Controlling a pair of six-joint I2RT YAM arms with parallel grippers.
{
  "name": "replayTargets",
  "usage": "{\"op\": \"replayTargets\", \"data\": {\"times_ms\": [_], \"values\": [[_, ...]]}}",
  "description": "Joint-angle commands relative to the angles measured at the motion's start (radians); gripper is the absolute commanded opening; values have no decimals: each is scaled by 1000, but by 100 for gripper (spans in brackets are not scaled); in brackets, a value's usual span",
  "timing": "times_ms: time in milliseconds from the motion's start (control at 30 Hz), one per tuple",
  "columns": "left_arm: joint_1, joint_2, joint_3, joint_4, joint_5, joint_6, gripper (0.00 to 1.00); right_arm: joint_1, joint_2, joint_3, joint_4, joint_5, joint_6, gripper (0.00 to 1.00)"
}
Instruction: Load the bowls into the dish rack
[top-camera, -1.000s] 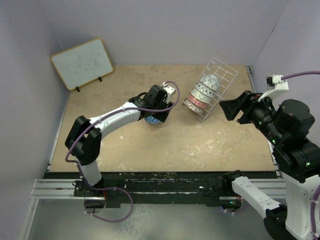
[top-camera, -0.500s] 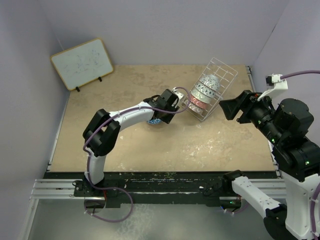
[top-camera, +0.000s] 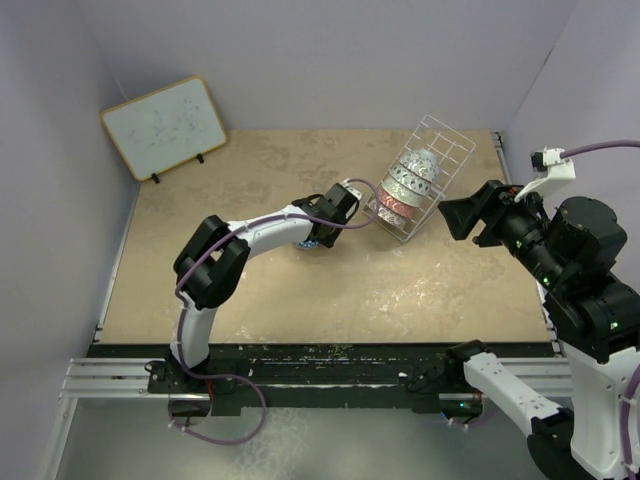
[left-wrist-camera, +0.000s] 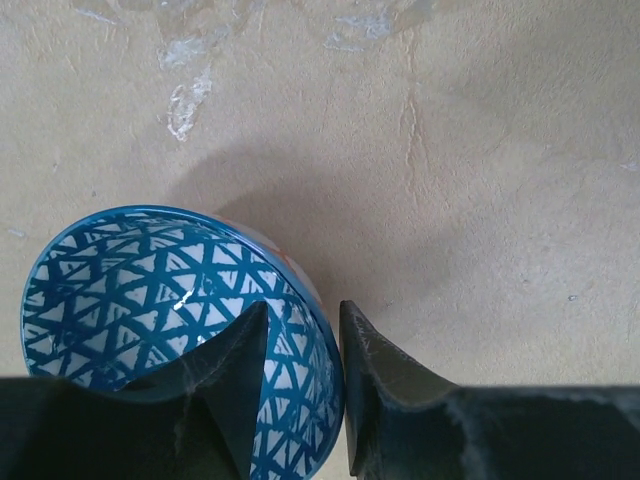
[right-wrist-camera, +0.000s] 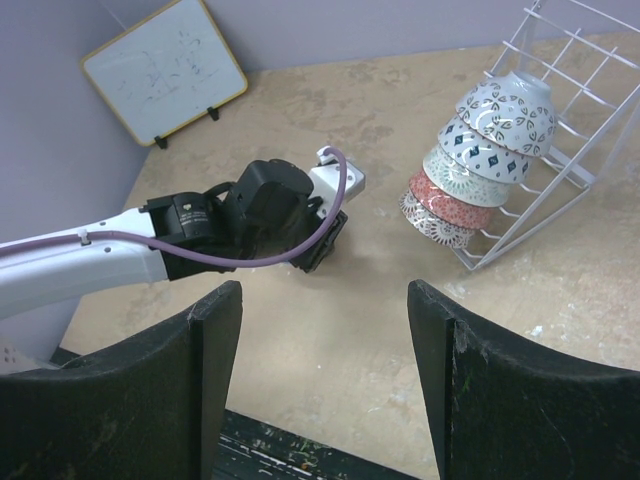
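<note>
Top: left gripper (top-camera: 318, 236), closing on last blue bowl (top-camera: 306, 244) near dish rack (top-camera: 447, 150); five bowls (top-camera: 404, 190) sitting inside.
Left wrist: fingers (left-wrist-camera: 225, 375) clamping bowl rim.
Right wrist: right gripper (right-wrist-camera: 325, 295) idling, spread wide.

- Six bowls in all: five stacked bowls (right-wrist-camera: 478, 150) and one blue bowl (left-wrist-camera: 130, 285).
- One dish rack (top-camera: 447, 143).
- One whiteboard (top-camera: 165, 125).
- Two pincers: the left pincer (left-wrist-camera: 300, 330) and the right pincer (right-wrist-camera: 322, 295).

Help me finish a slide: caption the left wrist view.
Left claw gripping a blue-patterned bowl by its rim.
</note>
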Motion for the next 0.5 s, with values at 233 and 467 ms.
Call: {"op": "replayTargets", "data": {"times_ms": [233,467], "values": [[-26,-18,51,-21,-62,-10,22,4,1,-9,54,19,-7,70],[-28,-17,51,-22,-34,-23,0,5,-7,-4,44,26,-8,70]]}}
